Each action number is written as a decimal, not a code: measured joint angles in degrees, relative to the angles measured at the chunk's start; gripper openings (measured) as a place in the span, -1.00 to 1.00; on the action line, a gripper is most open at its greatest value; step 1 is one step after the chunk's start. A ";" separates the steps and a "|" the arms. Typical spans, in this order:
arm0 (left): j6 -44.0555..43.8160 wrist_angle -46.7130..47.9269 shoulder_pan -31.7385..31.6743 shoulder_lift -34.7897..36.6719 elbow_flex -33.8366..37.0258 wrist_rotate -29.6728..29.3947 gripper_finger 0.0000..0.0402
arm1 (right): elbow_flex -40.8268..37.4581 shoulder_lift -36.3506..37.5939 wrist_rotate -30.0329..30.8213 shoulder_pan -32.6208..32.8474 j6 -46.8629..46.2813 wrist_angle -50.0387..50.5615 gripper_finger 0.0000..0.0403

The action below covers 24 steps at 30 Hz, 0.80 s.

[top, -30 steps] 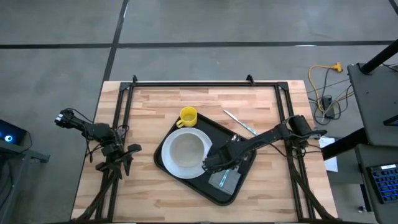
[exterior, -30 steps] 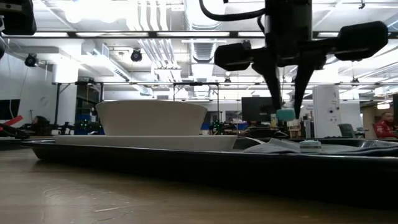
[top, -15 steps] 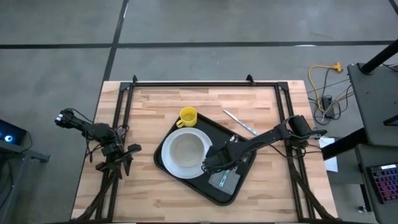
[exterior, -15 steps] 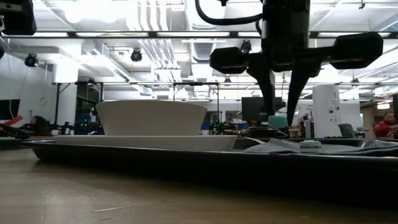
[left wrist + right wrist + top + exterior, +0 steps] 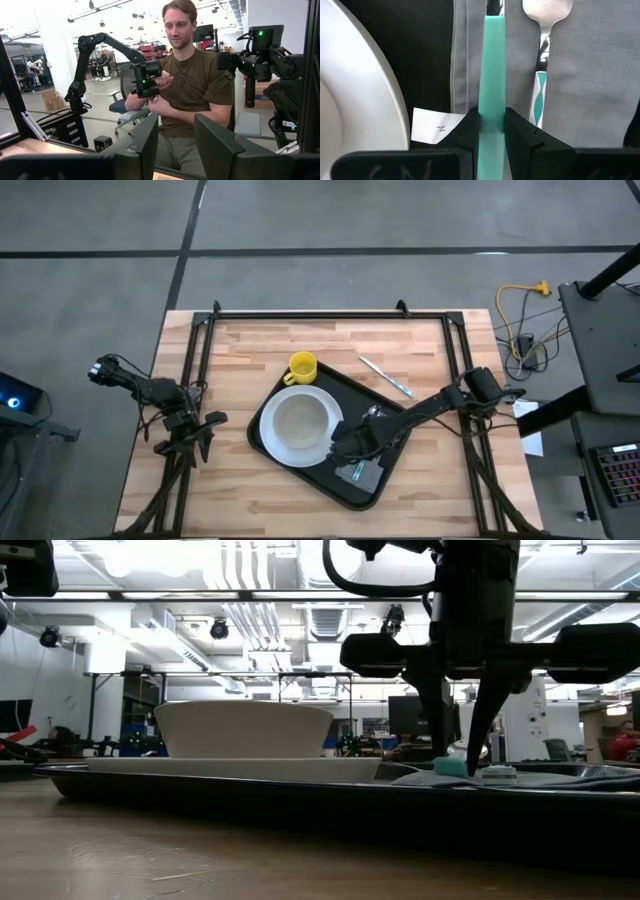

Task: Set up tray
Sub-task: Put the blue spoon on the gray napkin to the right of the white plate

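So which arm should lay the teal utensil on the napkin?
Right. Its claw already grips the teal utensil just above the grey napkin on the tray; the left claw sits off at the table's edge.

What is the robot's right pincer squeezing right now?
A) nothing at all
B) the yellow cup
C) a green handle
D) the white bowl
C: in the right wrist view, the right pincer is shut on the green handle, holding it over the grey napkin beside the fork on the tray.
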<state>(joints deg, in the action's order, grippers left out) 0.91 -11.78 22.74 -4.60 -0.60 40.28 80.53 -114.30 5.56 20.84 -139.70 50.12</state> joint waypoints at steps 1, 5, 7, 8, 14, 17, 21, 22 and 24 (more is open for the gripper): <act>-0.01 0.01 0.02 0.00 0.00 0.02 -0.44 | 0.00 0.00 -0.03 0.03 0.00 -0.02 -0.75; 0.01 -0.02 0.00 0.00 0.00 0.02 -0.44 | 0.35 0.00 -0.58 0.69 0.10 -0.33 -0.75; 0.00 -0.01 0.02 0.00 0.00 0.01 -0.44 | 0.44 0.00 -0.63 1.07 -0.09 -0.88 -0.75; 0.01 -0.01 0.00 0.01 0.00 0.01 -0.44 | 0.44 0.00 -0.63 1.24 -0.21 -1.11 -0.75; 0.00 -0.01 0.00 0.00 0.00 0.01 -0.44 | 0.33 -0.23 -0.63 1.55 -0.87 -3.44 -0.75; -0.01 -0.02 0.00 0.00 0.00 0.02 -0.44 | 0.35 -0.94 -0.93 1.68 -0.79 -4.58 -0.75; 0.01 -0.01 0.02 0.01 0.00 0.01 -0.44 | 0.24 -1.06 -1.46 1.81 -0.88 -6.09 -0.75; -0.01 0.01 0.02 0.00 0.00 -0.01 -0.44 | 0.21 -1.05 -1.46 1.82 -0.97 -6.25 -0.75; 0.02 -0.02 0.02 0.02 0.00 0.02 -0.44 | 0.09 -1.05 -1.47 1.90 -1.03 -6.04 -0.75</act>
<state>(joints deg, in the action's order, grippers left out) 0.93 -11.79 22.76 -4.58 -0.60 40.29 80.62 -115.35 4.10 22.74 -140.73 44.08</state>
